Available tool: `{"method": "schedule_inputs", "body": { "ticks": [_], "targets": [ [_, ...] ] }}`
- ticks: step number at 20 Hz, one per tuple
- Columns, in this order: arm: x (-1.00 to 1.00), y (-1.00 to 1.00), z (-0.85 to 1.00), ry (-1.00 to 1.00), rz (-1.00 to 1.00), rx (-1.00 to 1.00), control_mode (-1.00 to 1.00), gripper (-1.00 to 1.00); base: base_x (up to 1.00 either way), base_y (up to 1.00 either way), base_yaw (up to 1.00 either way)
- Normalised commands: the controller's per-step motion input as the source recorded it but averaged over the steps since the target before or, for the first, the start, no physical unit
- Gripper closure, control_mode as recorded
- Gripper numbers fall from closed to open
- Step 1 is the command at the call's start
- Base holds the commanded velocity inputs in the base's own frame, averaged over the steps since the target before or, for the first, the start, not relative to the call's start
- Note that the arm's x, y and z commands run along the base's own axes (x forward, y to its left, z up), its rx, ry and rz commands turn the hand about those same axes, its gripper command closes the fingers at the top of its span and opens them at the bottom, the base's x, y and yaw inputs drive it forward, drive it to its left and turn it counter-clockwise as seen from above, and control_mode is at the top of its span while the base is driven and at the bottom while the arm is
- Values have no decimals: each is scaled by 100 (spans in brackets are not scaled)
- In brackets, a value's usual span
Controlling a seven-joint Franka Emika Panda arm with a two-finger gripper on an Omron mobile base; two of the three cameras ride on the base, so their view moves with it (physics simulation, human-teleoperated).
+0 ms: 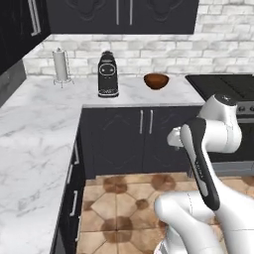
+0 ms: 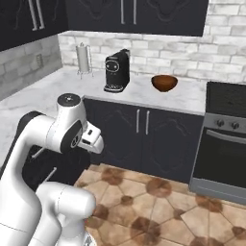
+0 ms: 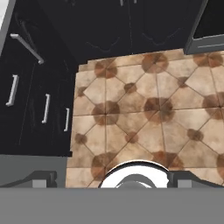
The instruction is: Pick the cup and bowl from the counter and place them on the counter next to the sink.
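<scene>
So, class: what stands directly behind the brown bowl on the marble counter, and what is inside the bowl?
Behind the bowl the pale brick wall rises from the counter. The bowl's inside is partly visible from this angle, and it looks empty.

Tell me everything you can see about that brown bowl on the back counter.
The bowl is round and shallow, a dark reddish-brown that looks like wood, with an orange gleam inside. It sits upright on the white marble counter near the brick wall, between the black coffee machine and the stovetop. It stands apart from both and touches only the counter. It looks empty, as far as the angle shows.
</scene>
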Motion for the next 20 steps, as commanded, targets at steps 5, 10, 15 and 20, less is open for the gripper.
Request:
{"method": "schedule_inputs", "body": {
  "ticks": [5, 10, 15, 20],
  "targets": [
    [0, 0, 0, 0, 0, 0, 100, -100, 94, -41, -20],
    [0, 0, 0, 0, 0, 0, 100, -100, 86, -50, -31],
    [0, 0, 0, 0, 0, 0, 100, -100, 74, -13, -26],
    [0, 0, 0, 0, 0, 0, 100, -100, 76, -20, 0]
  ]
}}
